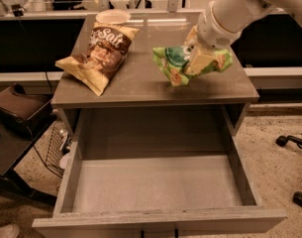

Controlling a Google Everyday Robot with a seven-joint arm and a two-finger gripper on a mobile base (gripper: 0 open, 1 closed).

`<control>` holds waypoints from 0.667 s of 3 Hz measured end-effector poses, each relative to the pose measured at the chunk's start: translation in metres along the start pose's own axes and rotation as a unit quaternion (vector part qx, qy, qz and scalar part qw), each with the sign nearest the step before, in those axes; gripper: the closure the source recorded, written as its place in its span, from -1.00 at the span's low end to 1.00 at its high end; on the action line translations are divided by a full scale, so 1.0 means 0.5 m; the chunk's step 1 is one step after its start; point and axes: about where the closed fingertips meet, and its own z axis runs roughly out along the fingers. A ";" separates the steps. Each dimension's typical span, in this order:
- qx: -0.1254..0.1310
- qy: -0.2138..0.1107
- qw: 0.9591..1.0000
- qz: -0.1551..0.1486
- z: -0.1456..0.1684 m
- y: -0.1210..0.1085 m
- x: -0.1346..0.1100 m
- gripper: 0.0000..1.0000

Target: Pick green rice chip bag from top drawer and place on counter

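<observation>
The green rice chip bag is crinkled light green with a dark round logo. My gripper is shut on its right part and holds it over the right half of the counter, just above the surface. The white arm reaches in from the upper right. The top drawer stands pulled open below the counter, its flat grey bottom bare.
A brown-and-yellow "Salt" chip bag lies on the counter's left side. A white bowl sits at the counter's back left. A dark chair and a wire basket stand left of the cabinet. Chair casters are at right.
</observation>
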 end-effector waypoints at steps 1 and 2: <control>0.021 -0.007 1.000 0.001 -0.022 -0.036 -0.004 1.00; 0.019 -0.007 1.000 0.001 -0.019 -0.035 -0.004 1.00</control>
